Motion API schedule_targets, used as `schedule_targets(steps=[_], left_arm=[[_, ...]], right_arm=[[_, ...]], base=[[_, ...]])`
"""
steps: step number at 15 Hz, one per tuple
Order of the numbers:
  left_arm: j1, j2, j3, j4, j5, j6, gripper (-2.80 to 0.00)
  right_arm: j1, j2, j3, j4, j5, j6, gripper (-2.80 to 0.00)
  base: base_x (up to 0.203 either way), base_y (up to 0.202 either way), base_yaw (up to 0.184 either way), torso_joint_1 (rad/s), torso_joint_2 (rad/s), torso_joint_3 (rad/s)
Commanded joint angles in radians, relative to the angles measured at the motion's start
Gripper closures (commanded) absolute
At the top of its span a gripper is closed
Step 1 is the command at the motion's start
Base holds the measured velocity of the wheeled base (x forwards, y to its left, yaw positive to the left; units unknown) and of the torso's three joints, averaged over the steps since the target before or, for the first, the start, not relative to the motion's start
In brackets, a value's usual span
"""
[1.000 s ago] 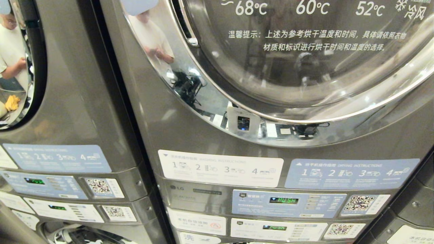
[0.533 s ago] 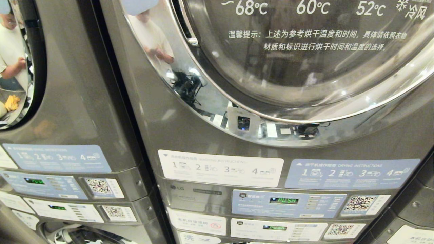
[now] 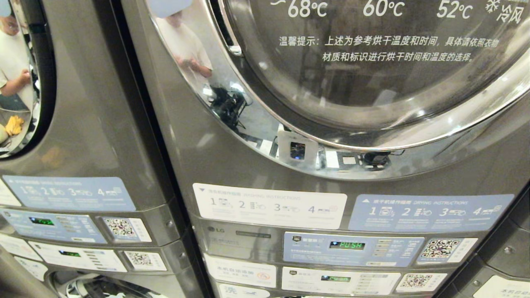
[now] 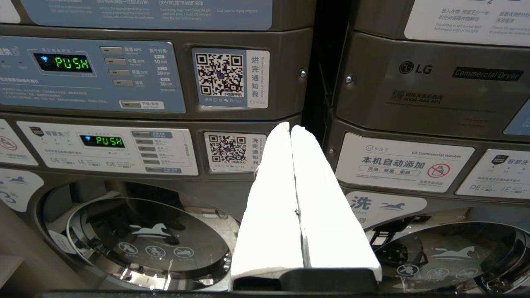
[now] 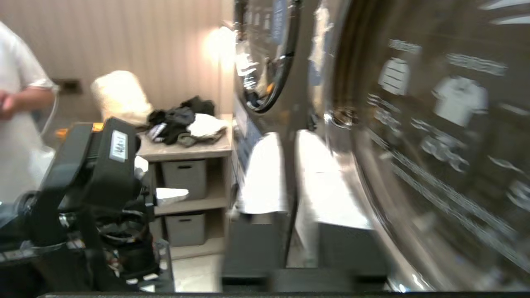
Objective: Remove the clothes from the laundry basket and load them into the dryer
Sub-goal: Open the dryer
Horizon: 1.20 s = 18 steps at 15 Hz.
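Observation:
The dryer (image 3: 198, 136) fills the head view, its round glass door (image 3: 372, 82) shut; neither gripper shows there. My right gripper (image 5: 289, 134) is raised close beside that door's (image 5: 434, 145) chrome rim, its white fingers a little open with nothing between them. My left gripper (image 4: 290, 125) is parked low with its fingers shut and empty, pointing at the control panels (image 4: 95, 74) between two machines. A pile of dark and white clothes (image 5: 184, 122) lies on top of a wooden shelf (image 5: 186, 151) beside the machines. The laundry basket is out of view.
A second stacked machine (image 3: 83, 124) stands left of the dryer, with washer doors (image 4: 149, 244) below. Grey bins (image 5: 184, 178) sit in the shelf. A person in a white shirt (image 5: 16, 124) stands at the far side. My black left arm (image 5: 95, 165) hangs low.
The head view holds still. Only the reflections in the dryer's door glass have shifted a little.

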Motion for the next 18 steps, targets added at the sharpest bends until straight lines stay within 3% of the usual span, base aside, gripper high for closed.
schedule_targets(steps=[1,4,6,12,18], left_arm=[[0.0,0.0,-0.001,0.0,0.0,-0.001,0.0],[0.0,0.0,0.001,0.0,0.0,0.0,0.0],[0.0,0.0,-0.001,0.0,0.0,-0.001,0.0],[0.0,0.0,-0.001,0.0,0.0,0.0,0.0],[0.0,0.0,0.0,0.0,0.0,0.0,0.0]], right_arm=[[0.036,0.152,-0.055,-0.021,0.006,-0.005,-2.8],[0.103,0.266,-0.128,-0.057,-0.006,-0.009,-2.8],[0.147,0.335,-0.172,-0.082,-0.058,-0.011,-2.8],[0.279,0.541,-0.375,-0.14,-0.345,-0.08,-2.8],[0.341,0.664,-0.501,-0.139,-0.495,-0.144,-2.8]], base=[[0.0,0.0,0.0,0.0,0.0,0.0],[0.0,0.0,0.0,0.0,0.0,0.0],[0.0,0.0,0.0,0.0,0.0,0.0],[0.0,0.0,0.0,0.0,0.0,0.0],[0.0,0.0,0.0,0.0,0.0,0.0]])
